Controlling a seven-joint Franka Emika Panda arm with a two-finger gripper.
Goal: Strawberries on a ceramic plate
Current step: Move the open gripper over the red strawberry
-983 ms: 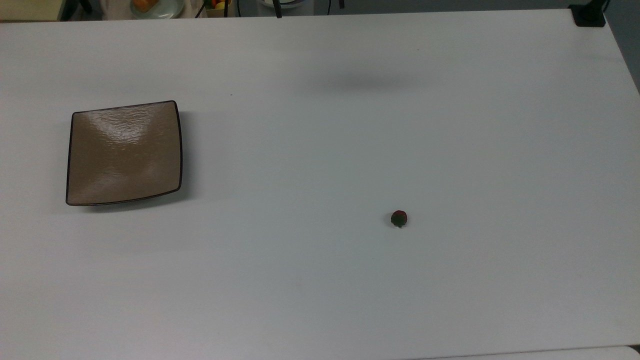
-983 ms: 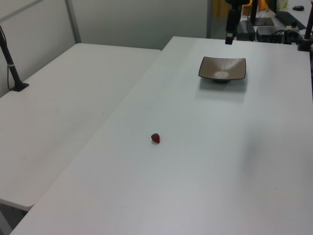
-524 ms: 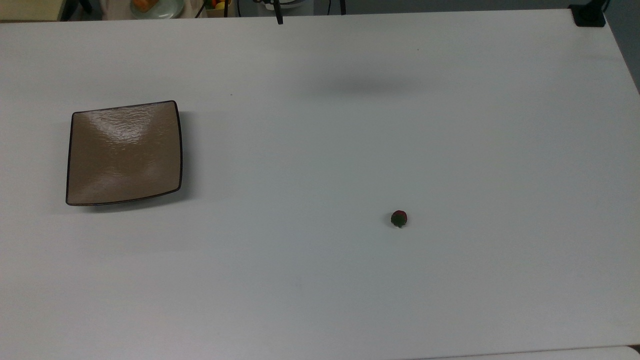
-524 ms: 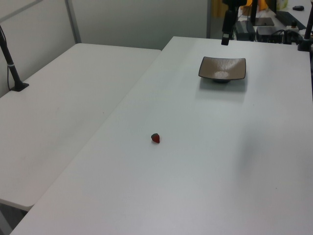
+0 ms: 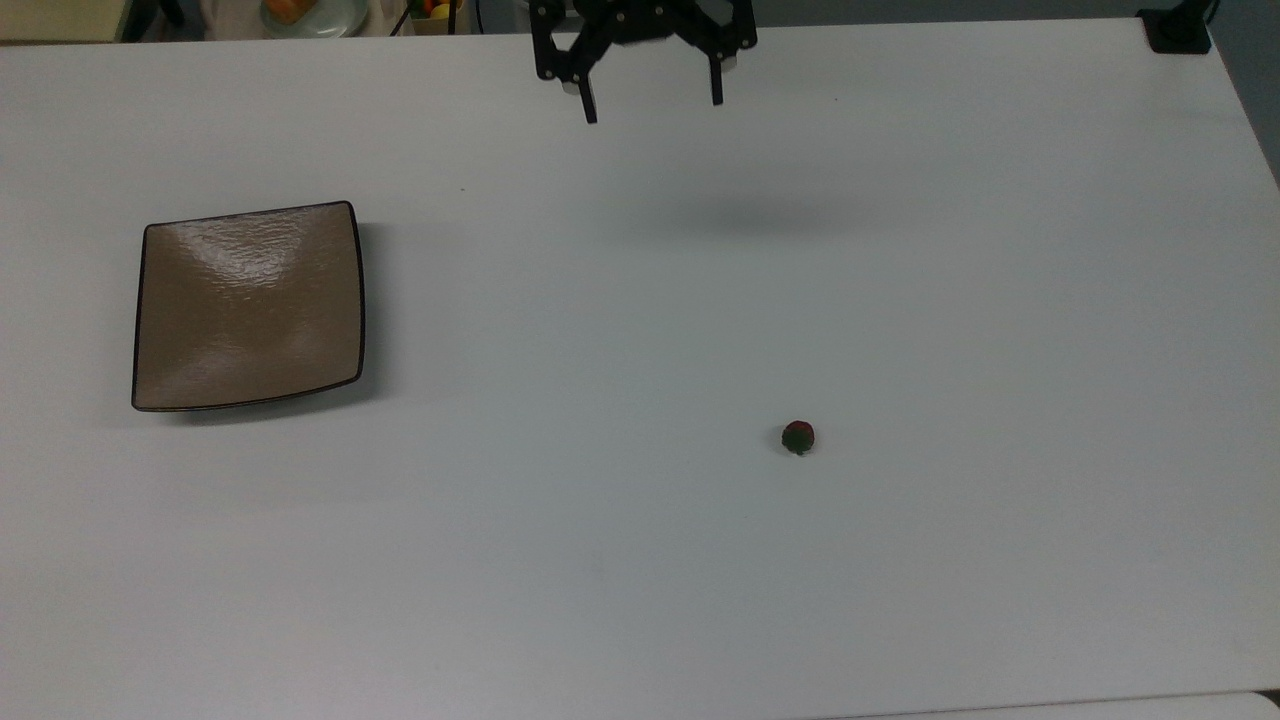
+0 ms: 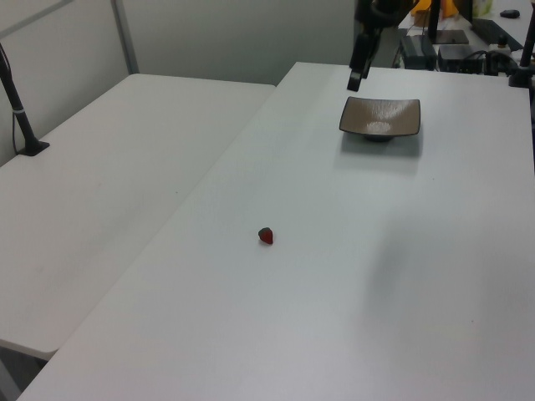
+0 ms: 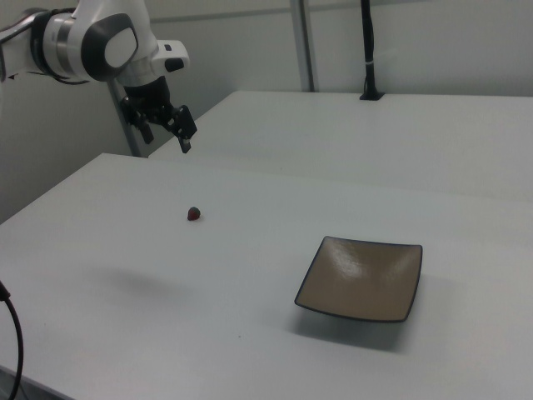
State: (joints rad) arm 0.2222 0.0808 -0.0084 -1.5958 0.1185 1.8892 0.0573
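I'm seeing even, soft overhead light washing the white counter (image 5: 640,560) pale grey. A blurred shadow is lying below the pincer (image 5: 650,100) in the top view. Glare is streaking the ceramic plate (image 5: 248,306), which is casting a faint shadow along its near edge.

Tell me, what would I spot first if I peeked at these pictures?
Probably the shiny brown square plate, sitting bare near the top view's left on the white table. Next, one tiny red strawberry lying alone, far toward the top view's right of the plate. The black tool hangs open in the air by the table's far edge.
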